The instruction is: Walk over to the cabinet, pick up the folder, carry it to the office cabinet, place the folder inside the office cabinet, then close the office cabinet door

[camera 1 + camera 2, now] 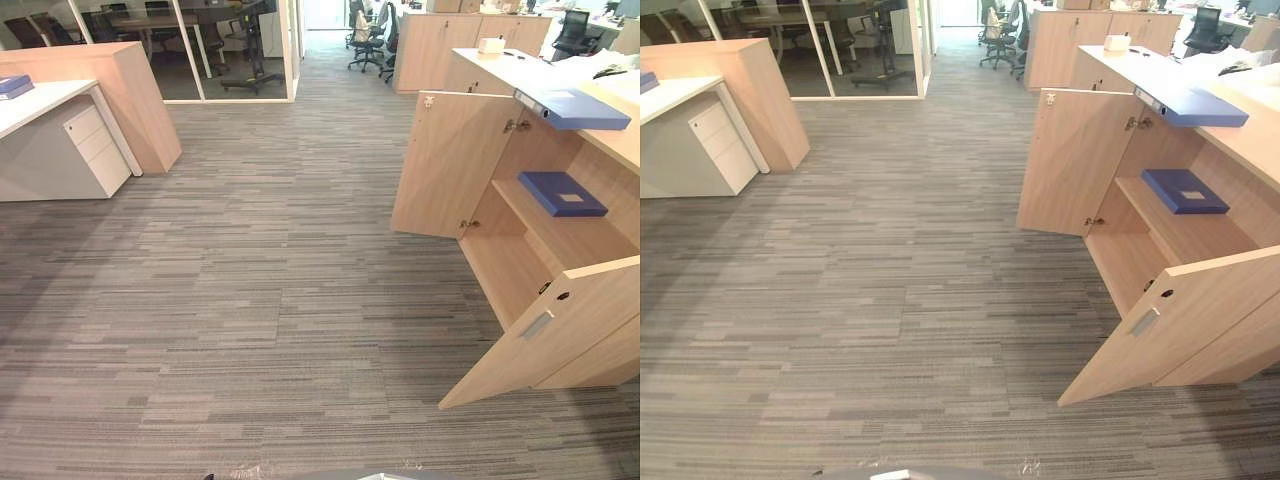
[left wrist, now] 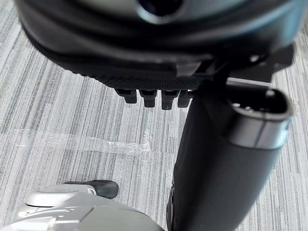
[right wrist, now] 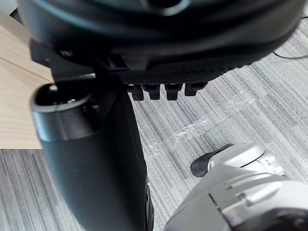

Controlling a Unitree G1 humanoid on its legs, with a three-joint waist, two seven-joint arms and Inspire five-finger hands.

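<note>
My left hand [image 2: 96,43] and right hand [image 3: 202,43] are hanging relaxed, empty; folder [image 1: 562,193] is lying in cabinet [image 1: 575,243]; doors [image 1: 455,160] are probably awaiting closing.

At three o'clock the office cabinet [image 1: 560,250] runs off the edge. At nine o'clock a blue folder [image 1: 12,86] on the desk [image 1: 45,100] is cut off. A white thing [image 1: 491,45] at one o'clock is too small to tell.
</note>
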